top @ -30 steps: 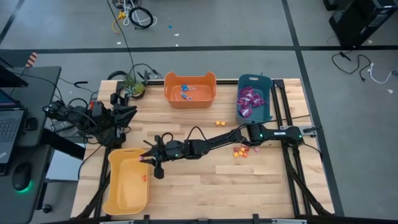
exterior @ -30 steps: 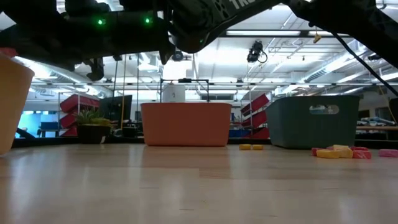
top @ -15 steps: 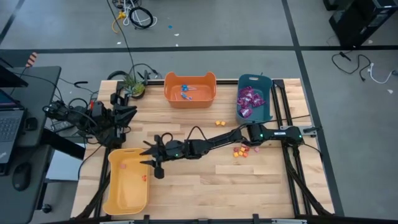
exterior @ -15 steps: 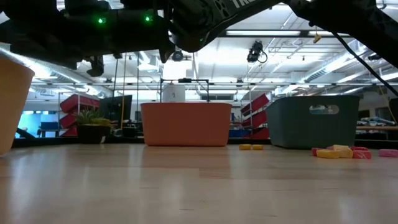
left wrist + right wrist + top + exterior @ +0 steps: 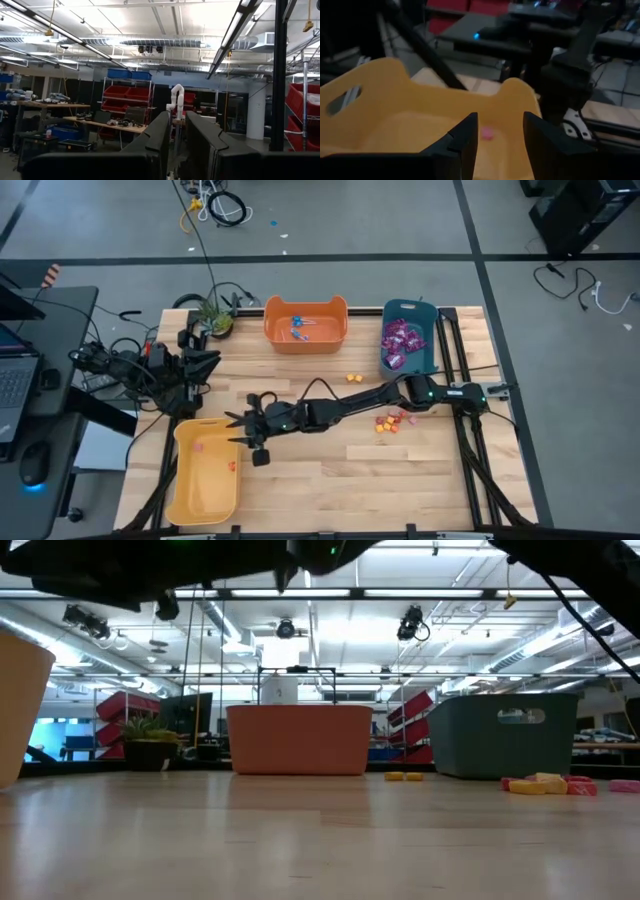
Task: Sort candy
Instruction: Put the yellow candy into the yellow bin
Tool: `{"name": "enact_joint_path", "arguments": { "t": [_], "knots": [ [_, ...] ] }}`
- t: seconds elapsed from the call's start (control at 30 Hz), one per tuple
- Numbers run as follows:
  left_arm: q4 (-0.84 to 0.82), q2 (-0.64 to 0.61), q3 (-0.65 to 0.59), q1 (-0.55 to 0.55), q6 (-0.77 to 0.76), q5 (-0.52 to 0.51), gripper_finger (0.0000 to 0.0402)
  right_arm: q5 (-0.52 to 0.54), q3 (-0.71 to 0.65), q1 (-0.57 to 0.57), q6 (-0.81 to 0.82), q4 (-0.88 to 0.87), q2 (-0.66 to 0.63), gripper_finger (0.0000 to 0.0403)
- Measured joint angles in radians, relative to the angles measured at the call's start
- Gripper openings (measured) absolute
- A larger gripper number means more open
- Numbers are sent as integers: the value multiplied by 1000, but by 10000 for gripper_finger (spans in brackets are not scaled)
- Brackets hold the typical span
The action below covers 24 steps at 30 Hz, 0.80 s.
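— While the right arm was stretched across the table, where was its gripper found?

— The right gripper (image 5: 238, 431) was seen over the rim of the yellow bin (image 5: 190, 495) at the table's (image 5: 330, 475) front-left corner, its fingers (image 5: 465, 142) spread apart with nothing between them. A small pink piece (image 5: 486, 133) was seen lying on the bin floor beyond those fingers.

— And the rest of the candy?

— An orange piece (image 5: 231, 467) was noted in the same yellow bin. A loose cluster of orange and pink pieces (image 5: 389, 423) was left on the bare wood toward the right edge, with two orange pieces (image 5: 352, 378) nearer the middle (both groups were also visible from the low view, the cluster in front of the teal bin and the pair to the left of it). Purple packets (image 5: 399, 342) were heaped in the teal bin (image 5: 424, 362) at the back-right, and blue lollipops (image 5: 299, 327) were lying in the orange bin (image 5: 277, 338) at the back edge.

— What was made of the left arm?

— It was folded up at the back-left corner, with the left gripper (image 5: 205, 358) pointed out into the room; its fingers (image 5: 155, 145) were partly open.
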Motion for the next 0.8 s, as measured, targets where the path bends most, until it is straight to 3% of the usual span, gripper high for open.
{"name": "enact_joint_path", "arguments": {
  "t": [0.17, 0.47, 0.8],
  "knots": [
    [0, 0, 0, 0, 0, 0, 67, -85, 0, 3, -12, -191, -70, 142],
    [0, 0, 0, 0, 0, 0, 67, -171, 0, 5, -72, -753, -226, 134],
    [-26, 0, 0, 0, 0, 1, 67, -159, 0, -36, -54, -1169, -312, 130]
  ]
}}
